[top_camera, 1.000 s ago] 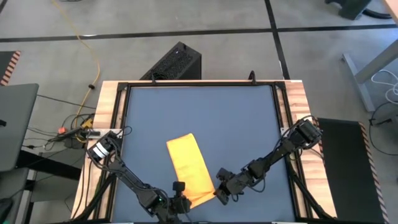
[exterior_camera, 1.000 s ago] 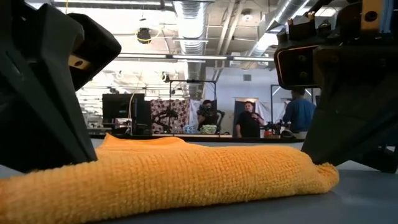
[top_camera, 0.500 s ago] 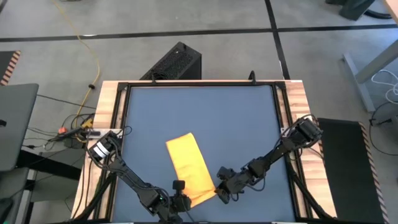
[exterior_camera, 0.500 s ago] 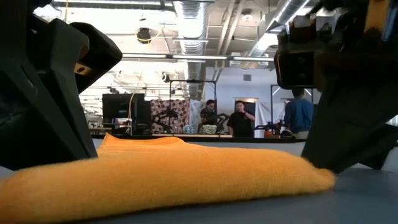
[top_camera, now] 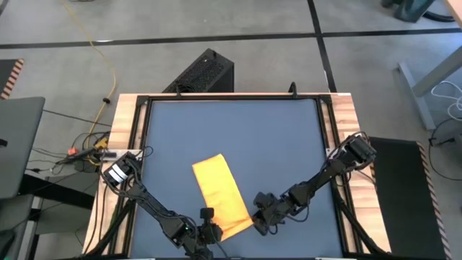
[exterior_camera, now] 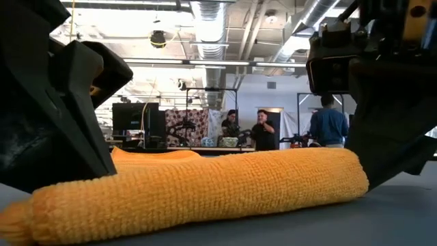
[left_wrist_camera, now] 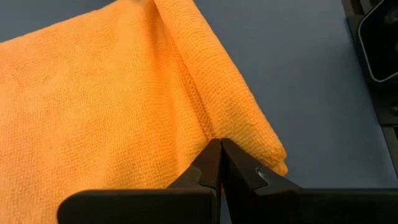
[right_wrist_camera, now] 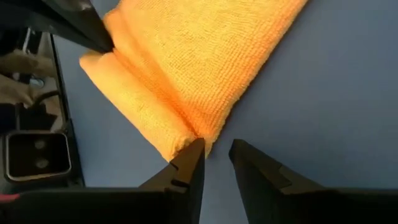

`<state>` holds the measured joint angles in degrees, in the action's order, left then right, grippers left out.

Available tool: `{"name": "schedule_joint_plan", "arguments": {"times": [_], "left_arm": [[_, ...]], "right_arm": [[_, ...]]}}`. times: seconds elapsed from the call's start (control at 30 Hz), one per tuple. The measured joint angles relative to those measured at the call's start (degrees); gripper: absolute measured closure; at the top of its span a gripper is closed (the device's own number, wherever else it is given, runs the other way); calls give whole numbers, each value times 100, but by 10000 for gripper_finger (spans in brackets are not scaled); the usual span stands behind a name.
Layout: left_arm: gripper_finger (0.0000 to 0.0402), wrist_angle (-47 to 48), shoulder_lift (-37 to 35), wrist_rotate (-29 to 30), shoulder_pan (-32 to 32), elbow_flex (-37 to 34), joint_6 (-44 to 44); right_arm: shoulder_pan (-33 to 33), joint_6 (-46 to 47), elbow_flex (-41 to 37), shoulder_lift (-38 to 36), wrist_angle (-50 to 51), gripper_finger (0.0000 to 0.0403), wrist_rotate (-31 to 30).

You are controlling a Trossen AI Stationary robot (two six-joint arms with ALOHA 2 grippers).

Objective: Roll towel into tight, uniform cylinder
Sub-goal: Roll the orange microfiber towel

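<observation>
Fingers pressed together, the left hand [top_camera: 210, 232] meets the near left end of the bright yellow, soft terry towel [top_camera: 221, 196], lying partly rolled on the dark blue surface [top_camera: 274, 137]. At the roll's right end, the right hand [top_camera: 257, 222] stands spread. Released there, the loose roll could likely uncurl or skew.

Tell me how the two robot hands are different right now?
The left hand has its fingers pressed shut against the towel's rolled end; the right hand has a gap between its fingers and holds nothing. One right finger tip touches the roll's end, while the right hand's other finger sits over bare table. They share this: both are dark, low on the mat, one at each end of the roll.
</observation>
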<state>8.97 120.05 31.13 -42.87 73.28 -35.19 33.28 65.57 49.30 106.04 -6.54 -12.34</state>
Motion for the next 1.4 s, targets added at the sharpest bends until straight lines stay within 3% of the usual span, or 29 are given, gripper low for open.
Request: {"name": "schedule_joint_plan", "arguments": {"times": [0.13, 0.27, 0.4, 0.5, 0.67, 0.77, 0.97, 1.4], "left_arm": [[401, 12, 0, -4, 0, 0, -40], [401, 18, 0, -30, 0, 0, -50], [401, 22, 0, -41, 0, -2, -64], [401, 17, 0, -45, 2, -4, -66], [401, 2, 0, -72, 13, -4, -159], [401, -49, 0, -74, 15, -5, -192], [401, -74, 0, -214, 49, -7, -197], [401, -92, -2, -355, 92, -7, -212]], "right_arm": [[86, -677, -20, -234, 320, 278, -117], [511, -1605, -60, -687, 844, 279, -1074], [1117, -3572, -20, -820, 419, 279, -1957], [1430, -5548, -23, -479, -324, 279, -1996], [1502, -7255, 277, 89, -640, 279, -2433], [1497, -7763, 527, 292, -389, 279, -2867], [1502, -8548, 1015, 578, 328, 279, -2916], [1375, -8809, 1336, 846, 731, 279, -3001]]}}
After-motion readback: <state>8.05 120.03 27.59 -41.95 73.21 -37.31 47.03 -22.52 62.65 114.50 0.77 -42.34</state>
